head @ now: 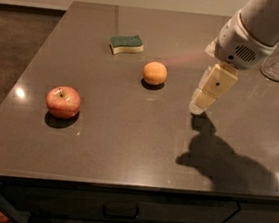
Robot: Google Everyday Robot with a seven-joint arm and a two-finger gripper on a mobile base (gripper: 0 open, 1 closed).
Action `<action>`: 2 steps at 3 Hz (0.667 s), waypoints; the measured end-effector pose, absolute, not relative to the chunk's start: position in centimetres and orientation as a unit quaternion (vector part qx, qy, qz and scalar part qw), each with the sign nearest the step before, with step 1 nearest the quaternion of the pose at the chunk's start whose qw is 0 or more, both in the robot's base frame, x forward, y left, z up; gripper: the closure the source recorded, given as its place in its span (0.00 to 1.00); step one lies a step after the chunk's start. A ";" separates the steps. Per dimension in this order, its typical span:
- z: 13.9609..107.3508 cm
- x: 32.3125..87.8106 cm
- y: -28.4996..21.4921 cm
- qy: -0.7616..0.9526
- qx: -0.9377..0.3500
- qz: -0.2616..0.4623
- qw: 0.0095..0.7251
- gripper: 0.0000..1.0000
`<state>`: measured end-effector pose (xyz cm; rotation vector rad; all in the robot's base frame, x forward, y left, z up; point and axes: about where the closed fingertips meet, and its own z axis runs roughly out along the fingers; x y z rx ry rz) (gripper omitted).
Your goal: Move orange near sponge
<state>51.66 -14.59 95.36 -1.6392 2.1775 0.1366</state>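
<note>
The orange [155, 73], round with plain matte skin, sits mid-worktop [125, 147], near the green-topped sponge [126, 44] but apart from it. The tool [198, 106] hangs to the orange's right, angled down; its fingers are apart. An apple [63, 102] sits front left.

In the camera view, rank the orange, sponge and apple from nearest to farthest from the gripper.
Measured from the gripper, which hangs over the right half of the table:
1. orange, just to its left, clearly nearest.
2. sponge, back left.
3. apple, far left towards the front.
</note>
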 end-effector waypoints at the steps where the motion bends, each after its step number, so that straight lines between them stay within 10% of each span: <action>1: 93.8 54.9 -11.9 0.788 -0.570 0.061 0.223 0.00; 2: 92.2 58.0 -10.0 0.801 -0.545 0.077 0.234 0.00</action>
